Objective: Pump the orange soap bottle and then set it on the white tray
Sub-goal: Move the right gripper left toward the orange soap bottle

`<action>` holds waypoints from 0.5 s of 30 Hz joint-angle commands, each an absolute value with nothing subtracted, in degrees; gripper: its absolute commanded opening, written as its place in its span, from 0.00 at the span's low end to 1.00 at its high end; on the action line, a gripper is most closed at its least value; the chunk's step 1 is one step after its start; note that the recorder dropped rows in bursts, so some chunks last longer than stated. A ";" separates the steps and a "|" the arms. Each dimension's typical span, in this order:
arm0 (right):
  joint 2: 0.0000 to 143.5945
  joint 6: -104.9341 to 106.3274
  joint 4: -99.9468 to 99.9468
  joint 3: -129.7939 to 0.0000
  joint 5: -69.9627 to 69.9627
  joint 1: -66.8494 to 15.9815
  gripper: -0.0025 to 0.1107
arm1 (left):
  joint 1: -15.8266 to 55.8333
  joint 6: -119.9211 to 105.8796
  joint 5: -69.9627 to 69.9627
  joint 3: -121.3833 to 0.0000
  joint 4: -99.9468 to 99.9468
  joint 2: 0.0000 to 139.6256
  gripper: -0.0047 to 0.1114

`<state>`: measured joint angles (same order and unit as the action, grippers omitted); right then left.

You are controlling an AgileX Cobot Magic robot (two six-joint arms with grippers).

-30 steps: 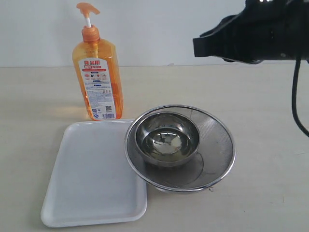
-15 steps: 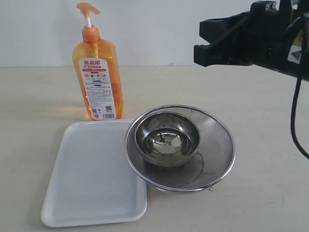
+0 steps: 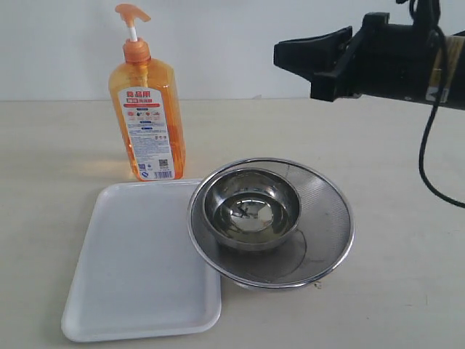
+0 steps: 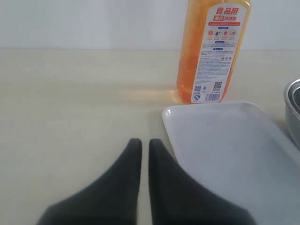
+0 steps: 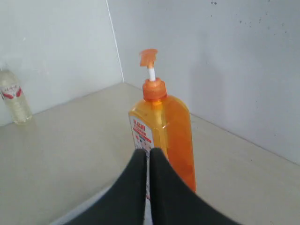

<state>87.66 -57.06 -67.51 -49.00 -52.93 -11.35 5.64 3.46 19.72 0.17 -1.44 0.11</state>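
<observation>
The orange soap bottle [image 3: 147, 109] stands upright on the table just behind the white tray [image 3: 138, 269], its pump head [image 3: 131, 13] raised on the white stem. In the left wrist view the bottle [image 4: 211, 51] and the tray [image 4: 229, 150] lie ahead of my left gripper [image 4: 141, 143], which is shut and empty, low over the table. My right gripper [image 3: 280, 54] hangs high at the upper right, pointing toward the bottle and well apart from it. In the right wrist view that gripper [image 5: 148, 152] is shut with the bottle [image 5: 166, 126] beyond its tips.
A round steel mesh strainer [image 3: 320, 218] holding a steel bowl [image 3: 251, 209] sits right of the tray, overlapping its right rim. A small clear bottle [image 5: 14, 96] stands far off by the wall. A black cable [image 3: 429, 156] hangs from the right arm.
The right arm has swung leftward and its gripper now points toward the bottle. Bottle, tray and strainer have not moved.
</observation>
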 commanded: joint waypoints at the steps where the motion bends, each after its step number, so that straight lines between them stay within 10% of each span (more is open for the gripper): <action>1: 94.74 -52.57 -68.75 -54.82 -54.20 -12.27 0.02 | 5.92 3.35 19.52 0.00 -1.30 0.00 0.08; 4: 98.20 -50.71 -68.50 -59.97 -49.63 -14.75 0.10 | 5.92 3.35 19.52 0.00 -1.30 0.00 0.08; 9: 106.29 -42.19 -64.09 -69.01 -45.72 -19.24 0.62 | 5.92 3.35 19.52 0.00 -1.30 0.00 0.08; 15: 114.90 -48.86 -68.30 -78.18 -42.24 -21.30 0.66 | 5.92 3.35 19.52 0.00 -1.30 0.00 0.08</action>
